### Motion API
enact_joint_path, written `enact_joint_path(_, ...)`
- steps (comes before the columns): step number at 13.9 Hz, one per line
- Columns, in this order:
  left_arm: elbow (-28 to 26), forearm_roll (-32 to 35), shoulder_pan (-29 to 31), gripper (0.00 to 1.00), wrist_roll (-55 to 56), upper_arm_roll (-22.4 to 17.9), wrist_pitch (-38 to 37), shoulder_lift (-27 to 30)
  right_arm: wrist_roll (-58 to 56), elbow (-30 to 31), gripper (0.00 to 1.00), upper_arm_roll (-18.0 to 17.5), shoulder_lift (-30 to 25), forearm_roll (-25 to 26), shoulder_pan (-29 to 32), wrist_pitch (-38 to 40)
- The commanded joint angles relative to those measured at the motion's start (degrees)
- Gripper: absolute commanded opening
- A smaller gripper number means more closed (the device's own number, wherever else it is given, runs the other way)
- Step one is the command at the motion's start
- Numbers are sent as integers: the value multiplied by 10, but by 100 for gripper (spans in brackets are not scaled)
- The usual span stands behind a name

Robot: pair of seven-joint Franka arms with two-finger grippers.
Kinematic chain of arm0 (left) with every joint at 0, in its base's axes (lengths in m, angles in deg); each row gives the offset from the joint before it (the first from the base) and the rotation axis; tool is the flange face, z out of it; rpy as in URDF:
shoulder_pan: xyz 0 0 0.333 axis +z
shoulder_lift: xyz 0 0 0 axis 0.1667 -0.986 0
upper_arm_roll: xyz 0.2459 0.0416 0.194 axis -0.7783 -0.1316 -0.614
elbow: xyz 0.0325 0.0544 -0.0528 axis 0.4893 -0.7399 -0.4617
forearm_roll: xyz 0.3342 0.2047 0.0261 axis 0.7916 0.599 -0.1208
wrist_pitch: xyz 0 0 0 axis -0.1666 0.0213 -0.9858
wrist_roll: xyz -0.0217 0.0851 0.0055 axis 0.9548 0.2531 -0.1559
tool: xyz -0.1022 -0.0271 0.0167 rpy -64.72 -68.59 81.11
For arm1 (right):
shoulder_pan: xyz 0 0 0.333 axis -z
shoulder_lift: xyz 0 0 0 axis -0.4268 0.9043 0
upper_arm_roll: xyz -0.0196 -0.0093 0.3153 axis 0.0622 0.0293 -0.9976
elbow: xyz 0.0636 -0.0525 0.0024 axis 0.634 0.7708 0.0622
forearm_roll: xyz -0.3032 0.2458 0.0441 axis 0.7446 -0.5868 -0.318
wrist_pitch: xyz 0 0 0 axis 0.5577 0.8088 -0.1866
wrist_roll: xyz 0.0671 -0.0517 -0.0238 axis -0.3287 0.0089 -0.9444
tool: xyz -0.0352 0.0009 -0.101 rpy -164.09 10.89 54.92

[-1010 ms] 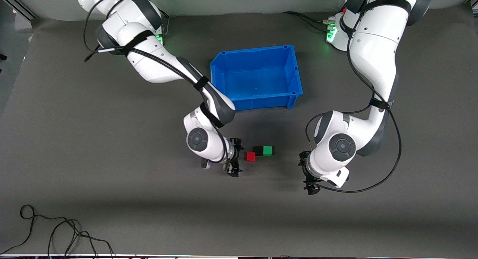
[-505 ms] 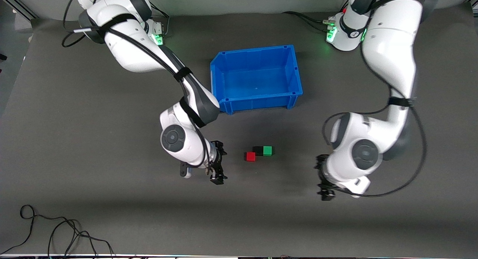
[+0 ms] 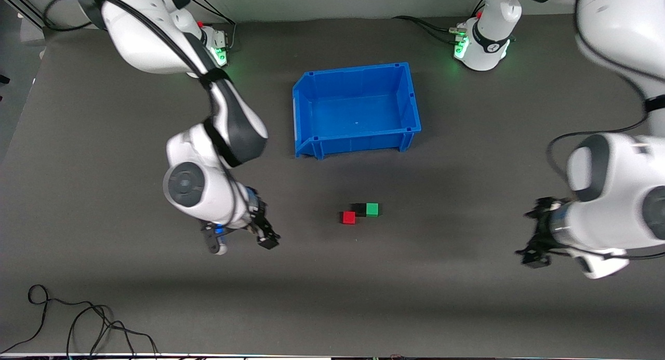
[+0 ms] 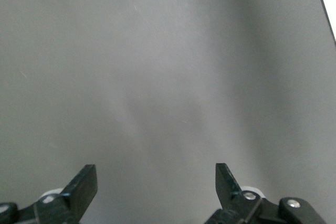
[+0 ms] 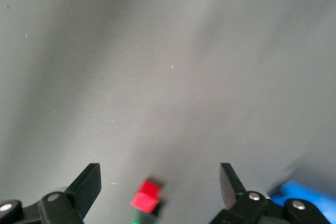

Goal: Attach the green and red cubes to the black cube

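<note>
Both arms have drawn apart; left gripper [image 3: 535, 240] and right gripper [image 3: 260, 232], wide open and empty, flank the joined cubes [image 3: 359, 212].

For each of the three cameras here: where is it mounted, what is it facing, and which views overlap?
Front: high across the table, facing both arms, blue bin, joined cubes.
Left wrist: on the left arm, facing bare mat between the open left gripper.
Right wrist: on the right arm, open right gripper framing the red cube.
Shared: red cube, front and right wrist.

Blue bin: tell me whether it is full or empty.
Empty. The front view shows the blue bin with its whole bare floor visible; the red cube, black cube and green cube lie outside on the mat.
</note>
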Motion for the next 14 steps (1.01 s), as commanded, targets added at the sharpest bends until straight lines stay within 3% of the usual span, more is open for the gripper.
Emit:
enact_joint_path(1,-11,4,19,100,-109,4,-45,37,-102,127,100,26,-113,3,5,5)
enact_joint_path(6,23,-5,36,100,-178,8,-93,69,-319,231,100,81,-240,8,6,14)
enact_joint_path(9,35,-1,35,100,-202,6,-132,79,-452,245,100,81,-287,15,48,24)
enact_joint_path(12,43,-4,35,100,-198,7,-149,100,-545,299,100,65,-353,89,88,28)
enact_joint_path(14,44,-23,32,100,-203,14,-173,122,-621,319,100,14,-387,105,155,37)
